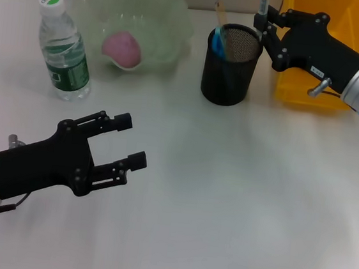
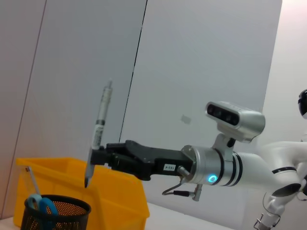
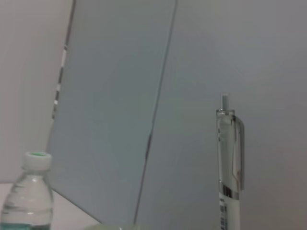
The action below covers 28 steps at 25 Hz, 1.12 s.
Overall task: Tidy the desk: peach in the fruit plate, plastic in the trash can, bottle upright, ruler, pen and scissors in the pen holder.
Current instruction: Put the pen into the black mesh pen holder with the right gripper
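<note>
A: Starting with the largest items, what is standing on the table point(image 1: 237, 198)?

B: The yellow bin point(image 1: 329, 54) is sitting at the far right, and the fruit plate point(image 1: 172, 18) is holding the peach point(image 1: 122, 47). The bottle point(image 1: 63, 48) is standing upright with its cap on. The mesh pen holder point(image 1: 231, 66) is already holding the blue-handled scissors point(image 1: 219, 41) and the ruler point(image 1: 219, 11).

A: And the grippers?

B: The left gripper point(image 1: 130, 142) is hovering low over the near side of the table, fingers apart, carrying nothing. The right gripper point(image 1: 263, 22) is clamping the pen point(image 2: 98, 132) on its lower barrel, holding it near-vertical, tip down, just above the far rim of the holder.

A: How is the pen handling?

B: Judging by its look, it is light, stiff, and smooth-barrelled plastic, so it is prone to sliding or pivoting between the pads. The low grip is leaving the long upper end free. Lining the tip up inside the rim before releasing appears advisable.
</note>
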Tool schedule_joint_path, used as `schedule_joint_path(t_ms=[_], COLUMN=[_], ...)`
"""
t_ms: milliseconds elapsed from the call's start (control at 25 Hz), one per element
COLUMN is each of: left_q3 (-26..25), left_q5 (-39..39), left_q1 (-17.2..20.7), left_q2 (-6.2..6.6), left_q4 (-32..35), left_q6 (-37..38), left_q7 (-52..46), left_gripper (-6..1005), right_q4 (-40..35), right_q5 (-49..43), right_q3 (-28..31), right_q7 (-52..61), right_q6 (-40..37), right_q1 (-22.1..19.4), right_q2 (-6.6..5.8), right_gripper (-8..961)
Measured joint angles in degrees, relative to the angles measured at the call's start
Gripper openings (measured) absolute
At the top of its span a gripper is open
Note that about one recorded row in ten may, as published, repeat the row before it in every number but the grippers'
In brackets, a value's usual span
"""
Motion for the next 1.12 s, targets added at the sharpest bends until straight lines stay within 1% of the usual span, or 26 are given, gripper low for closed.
schedule_joint_path(t_ms=[40, 400, 800, 1120], left_q3=[0.0, 0.0, 0.0, 0.0], left_q5=[-0.11, -0.42, -0.43, -0.42], left_q1=[0.0, -0.06, -0.09, -0.09], left_q2=[0.01, 0.01, 0.15, 0.19], left_q4=[0.0, -0.1, -0.09, -0.08], left_q6=[0.0, 0.62, 0.71, 0.71], left_q7=[-0.02, -0.12, -0.15, -0.15], left_gripper=[754, 754, 754, 754], right_q4=[0.0, 3.89, 5.9, 6.09], right_q5=[0.0, 0.25, -0.15, 0.04], right_q3=[0.0, -0.71, -1.08, -1.08], right_q7=[0.0, 5.61, 8.69, 8.77], right_q6=[0.0, 5.96, 9.36, 9.46], right_q1=[0.0, 4.29, 6.36, 6.42], right_q2=[0.0, -0.06, -0.06, -0.01], right_gripper=[183, 187, 192, 195])
